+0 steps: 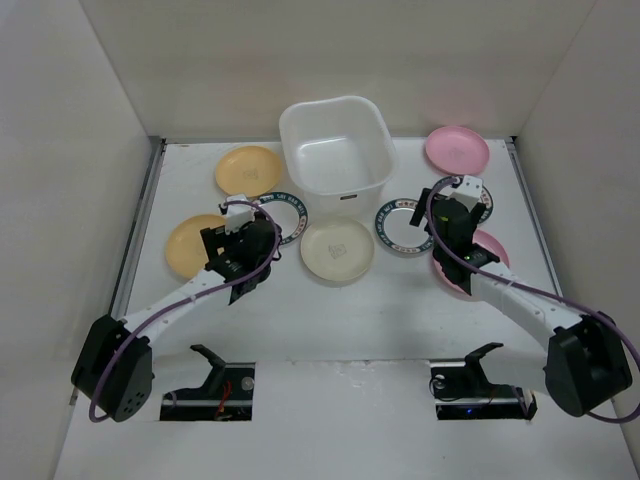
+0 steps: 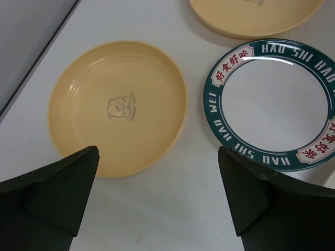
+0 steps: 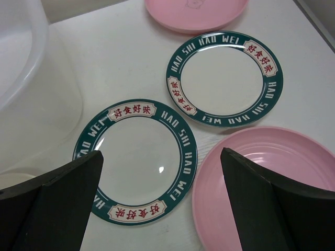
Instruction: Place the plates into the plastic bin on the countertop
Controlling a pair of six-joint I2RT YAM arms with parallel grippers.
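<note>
The empty white plastic bin (image 1: 335, 150) stands at the back middle of the countertop (image 1: 400, 310). Two yellow plates (image 1: 250, 170) (image 1: 192, 246) lie to its left, and a cream plate (image 1: 337, 250) lies in front of it. Teal-rimmed plates lie at left (image 1: 290, 215) and right (image 1: 403, 226) (image 1: 484, 207). One pink plate (image 1: 457, 150) lies at the back right and another (image 1: 480, 262) lies under my right arm. My left gripper (image 2: 157, 198) is open above bare counter between a yellow plate (image 2: 118, 107) and a teal-rimmed plate (image 2: 275, 104). My right gripper (image 3: 162, 204) is open over a teal-rimmed plate (image 3: 136, 162) and a pink plate (image 3: 272, 183).
White walls border the counter on the left, back and right. A dark strip (image 1: 140, 225) runs along the left wall's foot. The bin's wall (image 3: 26, 57) shows at the left of the right wrist view. Two dark gripper stands (image 1: 215, 370) (image 1: 475, 370) sit at the near edge.
</note>
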